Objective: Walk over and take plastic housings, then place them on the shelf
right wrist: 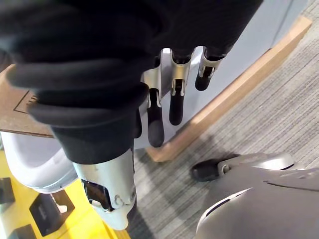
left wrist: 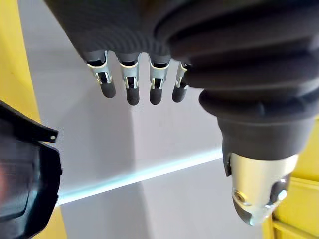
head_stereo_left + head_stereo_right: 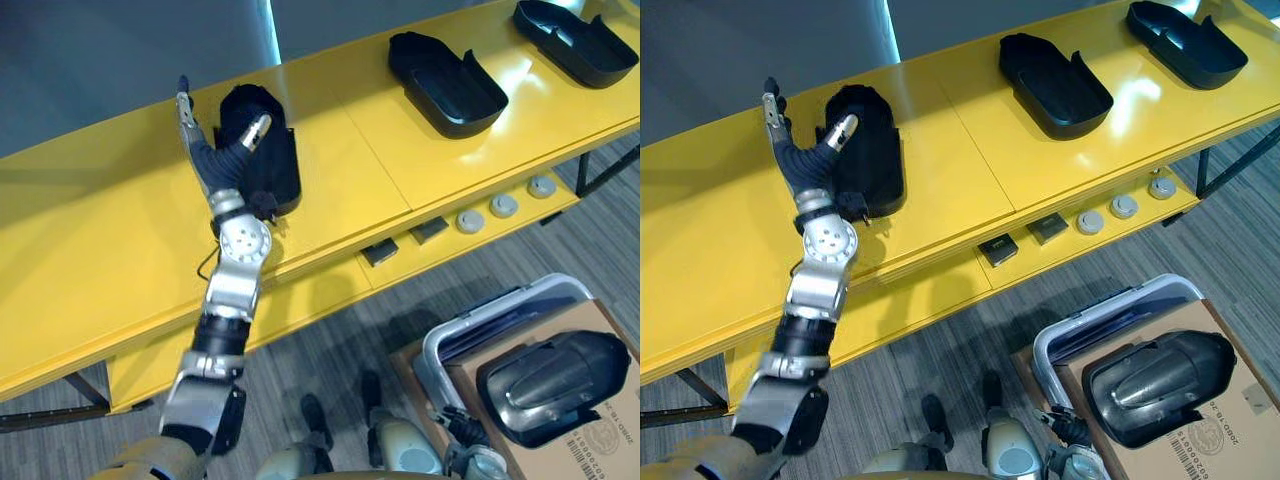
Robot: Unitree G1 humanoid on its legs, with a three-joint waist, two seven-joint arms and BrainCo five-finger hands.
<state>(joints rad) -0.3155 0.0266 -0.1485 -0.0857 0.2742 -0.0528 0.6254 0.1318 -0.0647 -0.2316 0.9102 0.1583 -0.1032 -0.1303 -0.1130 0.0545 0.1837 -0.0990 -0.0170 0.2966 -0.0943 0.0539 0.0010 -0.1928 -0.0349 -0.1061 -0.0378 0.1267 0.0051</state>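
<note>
Three black plastic housings lie on the yellow shelf top (image 3: 100, 230): one at the left (image 3: 275, 165), one in the middle (image 3: 445, 85), one at the far right (image 3: 575, 40). My left hand (image 3: 215, 160) is stretched out over the shelf at the left housing's near left side. It is open, with fingers (image 2: 132, 84) straight and pointing past the shelf's back edge, and the thumb (image 3: 255, 130) above the housing. It holds nothing. A fourth, glossy housing (image 3: 555, 385) rests on a cardboard box at lower right. My right hand (image 1: 172, 104) hangs open above the floor.
The cardboard box (image 3: 600, 450) sits in a grey bin (image 3: 500, 315) on the floor beside me. The shelf's lower ledge carries three round grey discs (image 3: 504, 206) and a few small black blocks (image 3: 380, 252). A grey wall stands behind the shelf.
</note>
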